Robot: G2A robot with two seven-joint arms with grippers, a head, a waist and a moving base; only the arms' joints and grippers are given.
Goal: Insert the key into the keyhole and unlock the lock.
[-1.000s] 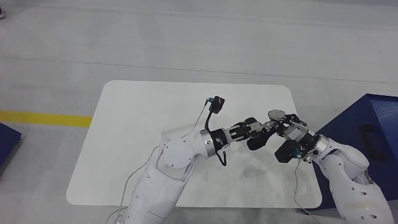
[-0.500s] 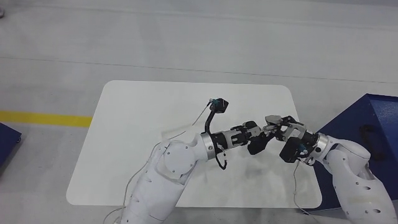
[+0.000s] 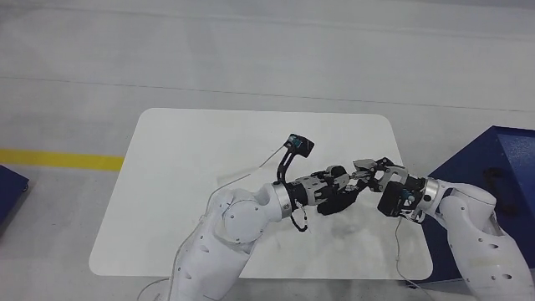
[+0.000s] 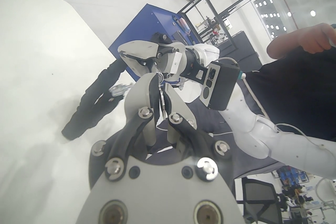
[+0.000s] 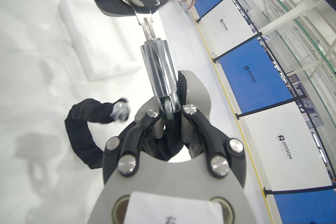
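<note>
Left gripper [image 4: 157,83] is clamped on the head of the key [image 5: 146,25]. Right gripper [image 5: 168,101] is clamped on the lock [image 5: 157,70], holding its chrome barrel up over the table [image 3: 192,184] with the black cable [image 5: 81,128] hanging off it. Key tip sits at the barrel's keyhole end, blade mostly outside.

Likely risks:
- An off-axis blade jams or skids off the face.
- Push force slides the smooth barrel in the pads.
- Turning before full insertion twists the key in its grip.
- Cable weight tilts the barrel.
</note>
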